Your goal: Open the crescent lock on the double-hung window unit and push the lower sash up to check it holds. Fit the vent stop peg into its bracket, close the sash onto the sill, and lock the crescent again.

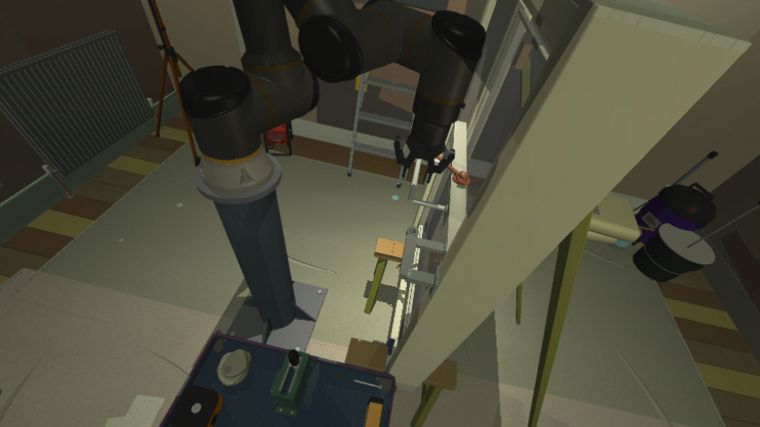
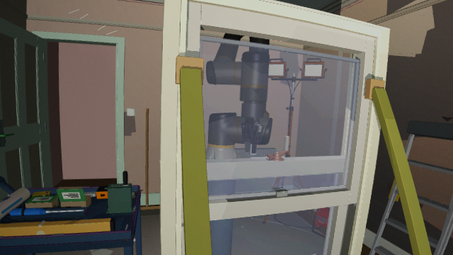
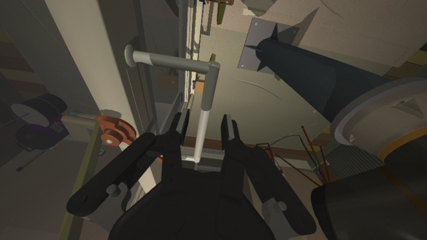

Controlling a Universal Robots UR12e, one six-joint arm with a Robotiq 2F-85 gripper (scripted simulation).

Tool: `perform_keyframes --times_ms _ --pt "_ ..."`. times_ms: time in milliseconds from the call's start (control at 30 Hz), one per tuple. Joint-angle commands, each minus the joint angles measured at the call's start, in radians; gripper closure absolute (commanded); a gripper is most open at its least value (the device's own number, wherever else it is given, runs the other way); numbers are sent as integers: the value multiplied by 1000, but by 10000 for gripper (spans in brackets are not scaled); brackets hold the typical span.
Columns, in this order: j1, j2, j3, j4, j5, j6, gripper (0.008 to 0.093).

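Observation:
On the meeting rail of the cream double-hung window unit (image 2: 276, 106) sits the copper crescent lock (image 1: 460, 177) (image 2: 276, 155) (image 3: 116, 130). The lower sash (image 2: 279, 198) stands raised, with an open gap under its bottom rail. A grey lift handle bar (image 1: 422, 187) (image 3: 206, 98) stands off the sash, bent at a corner, and runs between my fingers in the wrist camera. My gripper (image 1: 423, 162) (image 2: 253, 141) (image 3: 204, 125) hangs just beside the crescent lock, on the room side of the sash. It is open and holds nothing.
A blue tool tray (image 1: 276, 387) (image 2: 67, 209) with a green box stands near the arm's pedestal (image 1: 263, 255). Yellow-green braces (image 2: 194, 159) prop the frame from outside. A metal ladder (image 1: 374, 119), a radiator (image 1: 69, 95) and a shop vacuum (image 1: 675, 233) stand around the floor.

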Motion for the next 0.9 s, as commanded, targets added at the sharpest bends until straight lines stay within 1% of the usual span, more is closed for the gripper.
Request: perform_keyframes --times_ms 0,167,300,400,867 --pt "0 -15 -13 22 0 0 534" --pt "0 -75 -69 138 0 0 534" --pt "0 -98 -97 191 0 0 534" --pt "0 -102 -102 202 0 0 534" --pt "0 -103 -104 204 0 0 534"
